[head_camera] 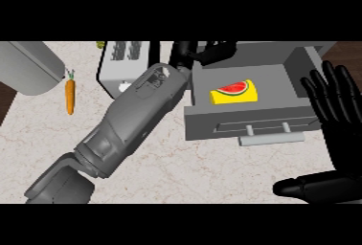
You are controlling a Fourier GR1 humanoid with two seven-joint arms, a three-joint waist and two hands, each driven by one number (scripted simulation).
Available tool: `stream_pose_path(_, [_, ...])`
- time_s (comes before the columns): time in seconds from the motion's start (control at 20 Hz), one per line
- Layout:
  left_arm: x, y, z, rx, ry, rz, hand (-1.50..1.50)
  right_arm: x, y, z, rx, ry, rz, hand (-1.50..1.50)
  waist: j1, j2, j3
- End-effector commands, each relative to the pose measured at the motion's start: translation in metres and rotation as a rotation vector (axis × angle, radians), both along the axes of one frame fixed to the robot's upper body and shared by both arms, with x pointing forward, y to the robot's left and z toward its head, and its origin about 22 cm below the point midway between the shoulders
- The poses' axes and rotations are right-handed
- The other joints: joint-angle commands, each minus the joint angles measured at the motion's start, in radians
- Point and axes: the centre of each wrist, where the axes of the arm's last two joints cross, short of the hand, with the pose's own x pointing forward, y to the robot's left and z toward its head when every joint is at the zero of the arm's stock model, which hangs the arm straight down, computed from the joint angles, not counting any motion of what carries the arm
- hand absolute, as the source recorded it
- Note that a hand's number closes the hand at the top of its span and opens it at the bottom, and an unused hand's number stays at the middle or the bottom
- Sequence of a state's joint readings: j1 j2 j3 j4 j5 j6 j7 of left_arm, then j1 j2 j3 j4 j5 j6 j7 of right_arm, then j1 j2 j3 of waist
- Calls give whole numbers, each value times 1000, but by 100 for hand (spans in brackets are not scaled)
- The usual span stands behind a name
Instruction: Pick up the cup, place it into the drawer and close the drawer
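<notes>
The yellow cup (234,92) with a watermelon picture lies inside the open grey drawer (212,125), near its middle. My left forearm runs from the lower left up to the drawer's back left corner. There my left hand (206,50) hovers above and behind the cup, fingers relaxed and apart from it, partly cut off by the view's top. My right hand (335,119) stands open at the right edge, fingers up, beside the drawer's right wall. The drawer's handle (272,139) faces me.
A white toaster (124,62) stands left of the drawer, partly behind my left forearm. An orange carrot (70,95) lies on the marble counter (198,167) further left. A large grey rounded vessel (27,66) fills the upper left corner.
</notes>
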State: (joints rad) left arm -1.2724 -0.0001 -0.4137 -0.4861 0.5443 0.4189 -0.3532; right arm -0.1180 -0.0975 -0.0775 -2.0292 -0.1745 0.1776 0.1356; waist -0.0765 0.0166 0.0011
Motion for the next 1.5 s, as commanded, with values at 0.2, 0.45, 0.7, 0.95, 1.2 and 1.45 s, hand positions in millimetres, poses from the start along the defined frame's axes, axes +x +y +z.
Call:
stream_pose_path(0.2, [6,-5,3,145,4,15,150,10,-4,3,-4,8,14,-150,-11,5,1])
stream_pose_path(0.45, [1,-5,-11,190,-2,65,-150,9,8,3,32,-25,58,-150,-46,12,1])
stream_pose_path(0.7, [-4,-13,-1,86,6,21,-150,9,13,6,57,-23,69,-150,-33,7,0])
stream_pose_path(0.95, [-4,-13,7,-66,-41,-46,-150,-4,-14,6,87,6,84,-150,-4,-2,0])
stream_pose_path(1.2, [0,-12,18,-189,-57,-81,-150,7,-20,8,78,-11,91,-150,42,-8,-1])
stream_pose_path(1.45, [0,11,27,-226,-19,-46,-150,-16,-25,9,-14,7,115,150,78,-24,-1])
